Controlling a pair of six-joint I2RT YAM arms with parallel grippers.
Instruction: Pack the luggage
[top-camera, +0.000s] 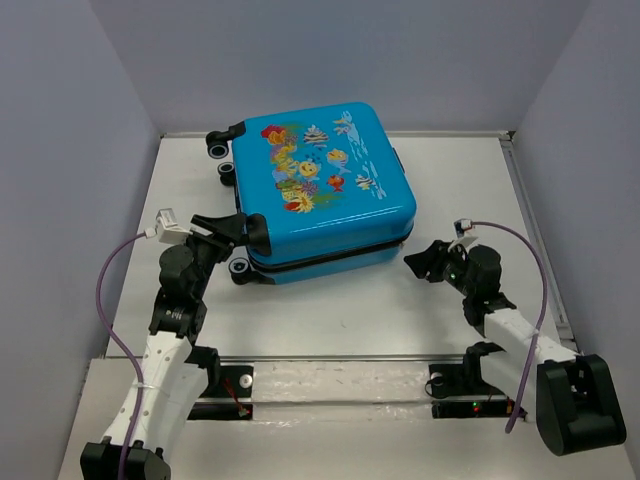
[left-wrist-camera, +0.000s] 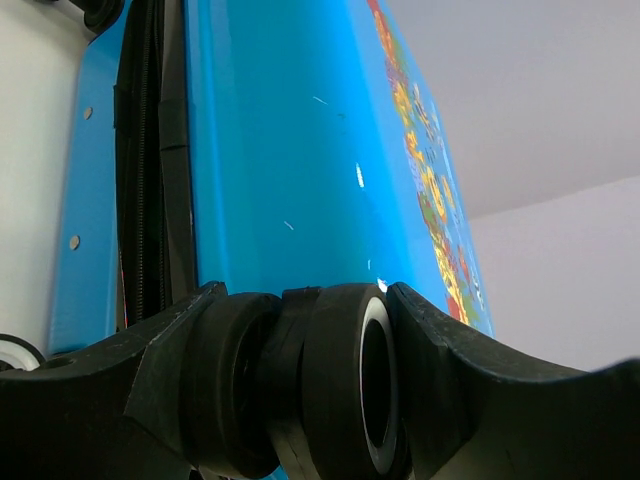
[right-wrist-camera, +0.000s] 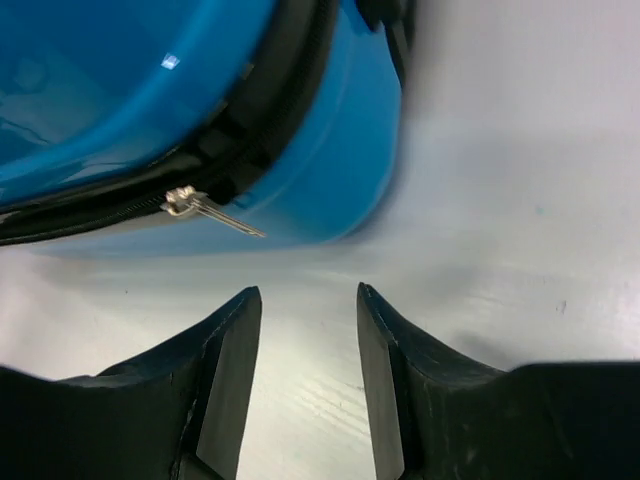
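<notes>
The luggage (top-camera: 320, 190), a bright-blue hard-shell suitcase with a fish print, lies flat and shut in the middle of the table. My left gripper (top-camera: 245, 232) is at its near left corner. In the left wrist view the left gripper (left-wrist-camera: 305, 310) is shut on a black twin wheel (left-wrist-camera: 340, 390), one finger pressed to each side. My right gripper (top-camera: 418, 262) stands open just off the near right corner. In the right wrist view the right gripper (right-wrist-camera: 308, 300) has only bare table between its fingers. A silver zipper pull (right-wrist-camera: 215, 212) sticks out of the black zipper seam a little ahead of it.
Two more black wheels (top-camera: 217, 146) stick out at the suitcase's far left, and another wheel (top-camera: 240, 267) sits below the held one. Grey walls close in the white table (top-camera: 330, 310) on three sides. A raised rail (top-camera: 535, 240) runs along the right edge.
</notes>
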